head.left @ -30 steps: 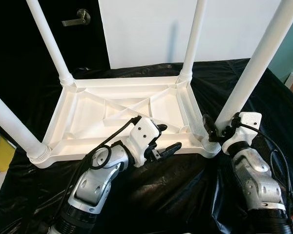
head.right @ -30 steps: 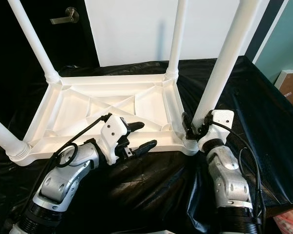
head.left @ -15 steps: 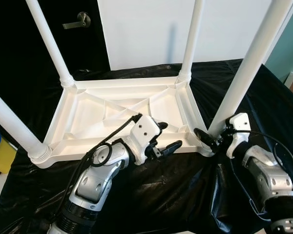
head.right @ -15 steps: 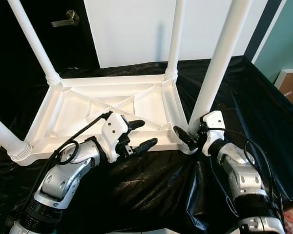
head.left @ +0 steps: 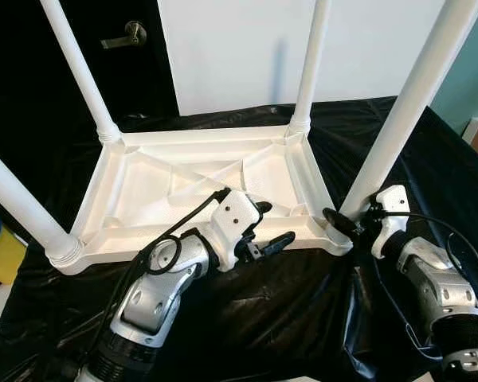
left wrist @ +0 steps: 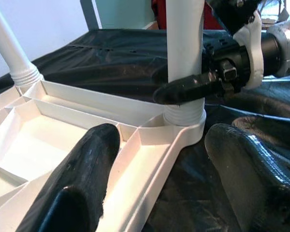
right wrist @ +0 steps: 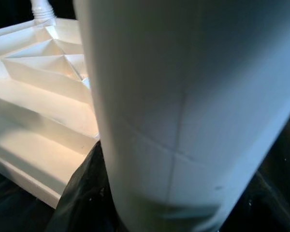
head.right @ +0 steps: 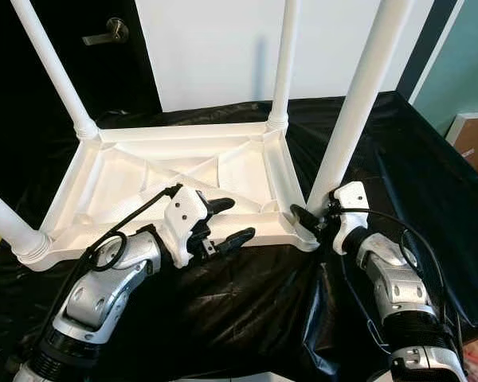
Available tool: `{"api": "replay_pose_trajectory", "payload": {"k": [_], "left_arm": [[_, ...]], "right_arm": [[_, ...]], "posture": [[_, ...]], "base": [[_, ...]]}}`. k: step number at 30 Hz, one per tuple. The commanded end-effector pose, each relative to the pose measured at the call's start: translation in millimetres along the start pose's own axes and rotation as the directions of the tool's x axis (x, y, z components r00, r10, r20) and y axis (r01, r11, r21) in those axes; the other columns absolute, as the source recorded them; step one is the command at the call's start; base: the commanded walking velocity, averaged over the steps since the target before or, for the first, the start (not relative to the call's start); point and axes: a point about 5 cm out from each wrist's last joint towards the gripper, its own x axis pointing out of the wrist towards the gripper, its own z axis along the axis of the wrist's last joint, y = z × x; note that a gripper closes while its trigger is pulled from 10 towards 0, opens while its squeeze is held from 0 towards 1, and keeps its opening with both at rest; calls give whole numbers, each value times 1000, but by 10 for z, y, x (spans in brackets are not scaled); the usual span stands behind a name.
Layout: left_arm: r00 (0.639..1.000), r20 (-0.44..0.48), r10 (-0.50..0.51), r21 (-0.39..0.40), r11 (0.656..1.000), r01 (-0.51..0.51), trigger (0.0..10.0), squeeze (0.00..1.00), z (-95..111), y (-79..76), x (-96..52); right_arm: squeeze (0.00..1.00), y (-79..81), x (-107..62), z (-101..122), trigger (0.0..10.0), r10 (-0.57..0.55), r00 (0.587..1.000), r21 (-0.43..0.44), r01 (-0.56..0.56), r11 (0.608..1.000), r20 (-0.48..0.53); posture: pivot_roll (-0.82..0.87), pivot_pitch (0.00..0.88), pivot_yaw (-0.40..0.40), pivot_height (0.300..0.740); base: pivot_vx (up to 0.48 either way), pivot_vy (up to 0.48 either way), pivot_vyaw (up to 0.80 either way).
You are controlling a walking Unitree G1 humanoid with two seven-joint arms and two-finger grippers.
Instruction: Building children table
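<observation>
Nearest the camera, the left gripper [head.left: 264, 227] sits over the near edge of an upturned white table top [head.left: 143, 191], which lies underside-up on a black sheet [head.left: 287, 318]. Its two black fingers [left wrist: 89, 169] are spread wide, one above the ribbed inside of the top and one outside the rim, gripping nothing.

To the right, the right gripper [head.right: 307, 220] is at the base of the near right leg [head.left: 402, 119], just above the threaded collar where that leg meets the corner. One finger [left wrist: 188, 87] lies across the front of the leg; the wrist camera sits close against the leg, and whether the fingers clamp it cannot be told.

Farther back, two more legs [head.left: 311, 64] stand upright at the far corners. Behind them are a white wall [head.left: 239, 48] and a dark door with a lever handle [head.left: 126, 32].
</observation>
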Motion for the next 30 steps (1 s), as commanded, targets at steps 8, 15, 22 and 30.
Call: {"api": "replay_pose_trajectory", "payload": {"k": [8,15,22,30], "left_arm": [[999,-11,37,-16,999,-37,10000,0,-39,-9,37],[999,-24,40,-15,999,-40,10000,0,-74,-16,68],[997,-31,75,0,997,-75,10000,0,-81,24,92],[988,-48,145,20,989,-144,10000,0,-108,102,101]], "right_arm": [[0,175,6,-217,10000,-193,978,62,198,978,-73],[0,363,50,-227,10000,-535,836,137,547,826,-120],[0,559,76,-179,10000,-688,710,203,703,682,-150],[0,732,142,-111,10000,-644,755,247,652,717,-121]], "posture": [[-71,44,8,740],[-83,39,13,740],[-77,35,4,740],[-77,34,7,740]], "base": [[0,0,0],[0,0,0],[0,0,0],[0,0,0]]}}
